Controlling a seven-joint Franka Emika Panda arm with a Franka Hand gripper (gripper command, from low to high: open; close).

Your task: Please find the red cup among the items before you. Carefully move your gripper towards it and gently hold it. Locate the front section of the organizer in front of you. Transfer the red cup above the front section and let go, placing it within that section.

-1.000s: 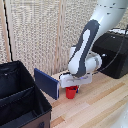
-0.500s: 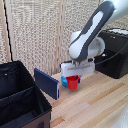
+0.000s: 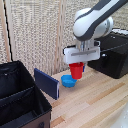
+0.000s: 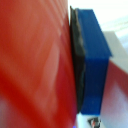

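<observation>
The red cup (image 3: 76, 70) hangs in the air above the wooden table, held by my gripper (image 3: 76, 64), whose fingers are shut on its upper part. It is a small tapered tumbler. In the wrist view the red cup (image 4: 35, 65) fills most of the picture, pressed against a blue finger pad (image 4: 95, 60). The black fabric organizer (image 3: 20, 100) stands at the exterior view's lower left, with a divider splitting it into compartments. The cup is well to the right of the organizer and higher than its rim.
A shallow blue bowl (image 3: 68, 80) lies on the table just below the cup. A dark blue flat panel (image 3: 47, 83) leans beside the organizer. A black hard box (image 3: 113, 54) stands at the exterior view's right. A slatted wall is behind.
The arm has risen, lifting the red cup off the table, from beside the blue bowl to above it.
</observation>
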